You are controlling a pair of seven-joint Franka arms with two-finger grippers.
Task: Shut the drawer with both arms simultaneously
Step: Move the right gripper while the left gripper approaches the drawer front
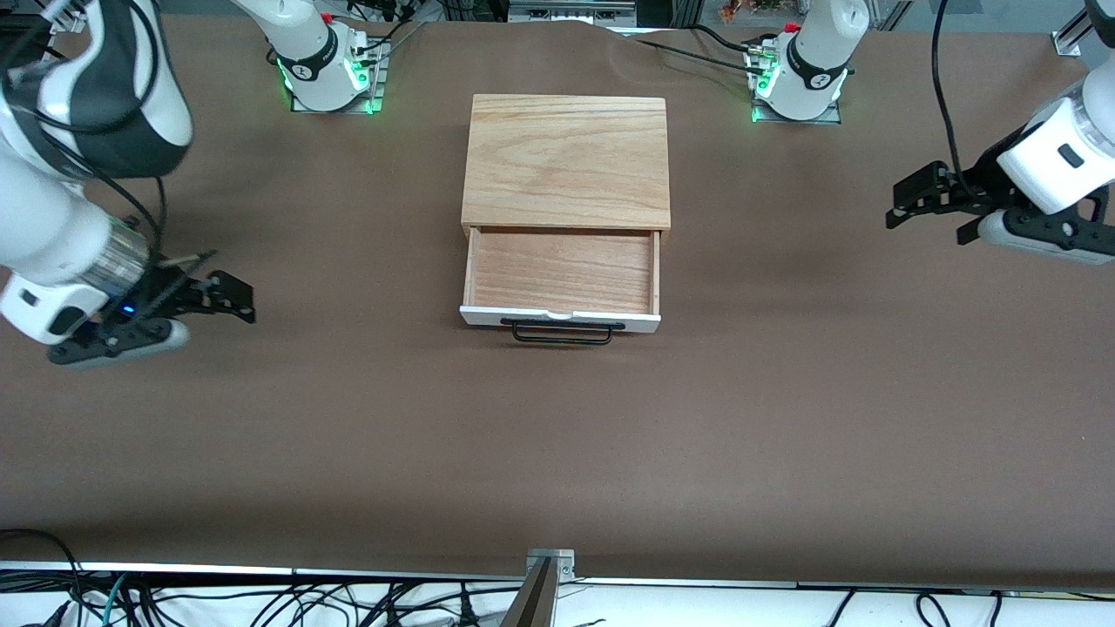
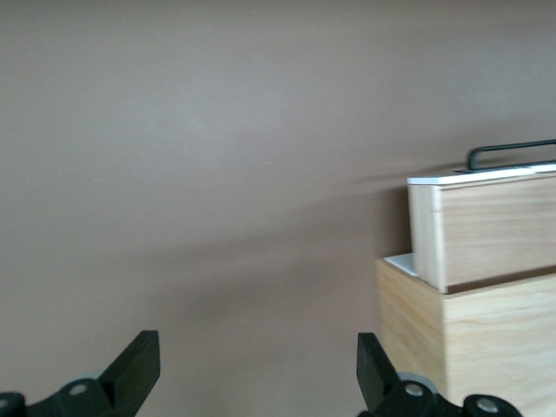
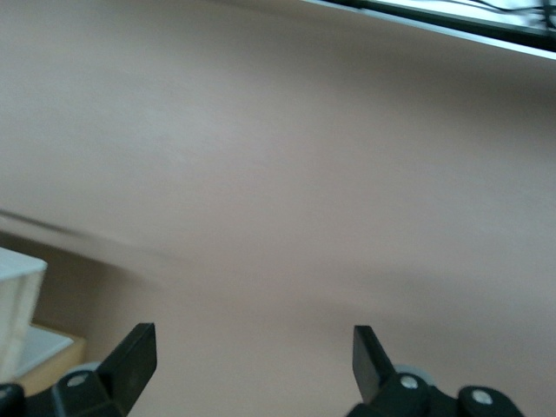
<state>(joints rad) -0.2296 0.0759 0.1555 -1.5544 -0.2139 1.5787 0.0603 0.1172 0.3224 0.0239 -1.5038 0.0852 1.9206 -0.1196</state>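
- We see the cabinet [image 1: 566, 161] on the brown tabletop [image 1: 557, 435], midway between the two arm bases, nearer the edge where the bases stand.
- Its drawer [image 1: 562, 283] is pulled out toward the front camera; the white front panel carries a black handle [image 1: 562, 333], and the tray is bare inside.
- The left tool [image 1: 923, 205] hovers over the tabletop toward the left arm's end, well apart from the drawer, fingers [image 2: 135, 369] spread.
- The right tool [image 1: 222, 300] hovers toward the right arm's end, fingers [image 3: 130, 356] likewise spread, gripping nothing.
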